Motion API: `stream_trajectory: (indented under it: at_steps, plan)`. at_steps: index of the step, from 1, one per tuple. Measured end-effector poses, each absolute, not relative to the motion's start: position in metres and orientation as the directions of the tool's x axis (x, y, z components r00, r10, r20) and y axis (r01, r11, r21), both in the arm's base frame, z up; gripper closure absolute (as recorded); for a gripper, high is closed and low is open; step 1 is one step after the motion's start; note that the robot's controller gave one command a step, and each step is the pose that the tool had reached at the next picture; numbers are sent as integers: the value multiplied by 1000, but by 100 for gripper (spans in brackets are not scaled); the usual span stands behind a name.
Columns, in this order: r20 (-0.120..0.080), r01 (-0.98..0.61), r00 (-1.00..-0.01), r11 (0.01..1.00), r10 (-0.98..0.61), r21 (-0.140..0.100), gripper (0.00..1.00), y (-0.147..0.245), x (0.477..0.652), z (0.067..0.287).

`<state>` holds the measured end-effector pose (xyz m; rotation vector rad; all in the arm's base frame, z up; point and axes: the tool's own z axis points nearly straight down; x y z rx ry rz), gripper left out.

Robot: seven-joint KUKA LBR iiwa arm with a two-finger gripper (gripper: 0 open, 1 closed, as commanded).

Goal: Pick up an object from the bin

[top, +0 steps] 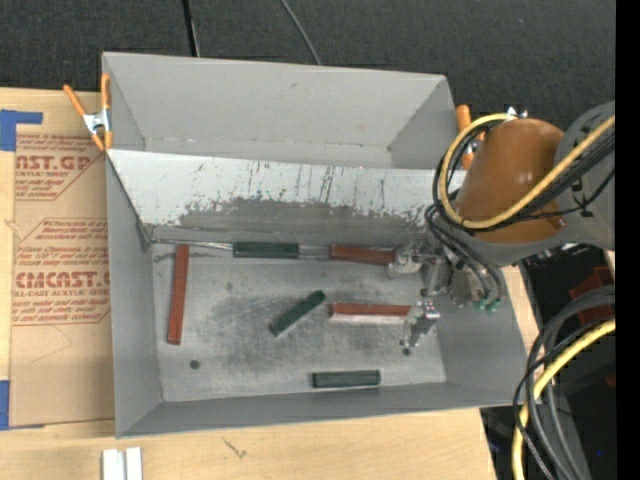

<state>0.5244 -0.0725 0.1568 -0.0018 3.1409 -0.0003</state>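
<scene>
Touching red-brown stick (pixel 368 311), claw (pixel 420 328) at its end

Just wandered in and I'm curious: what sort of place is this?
Probably a robotics lab: a cabled robot arm with an orange cover has its gripper inside a scuffed grey metal bin of loose pieces, such as a long red-brown stick and a dark green bar.

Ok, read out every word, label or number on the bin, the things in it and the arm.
None can be read.
The bin walls carry only scratches and dark smears.
The red-brown sticks and dark green sticks bear no print.
The arm's orange cover shows no lettering.
</scene>
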Motion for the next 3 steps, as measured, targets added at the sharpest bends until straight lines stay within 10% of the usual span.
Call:
stream_trajectory:
  at_steps: [1,3]
  plan:
    - [-6,33,-999,999,33,1,0,-48,530,84]
    - [-4,212,-977,977,212,1,0,-45,531,105]
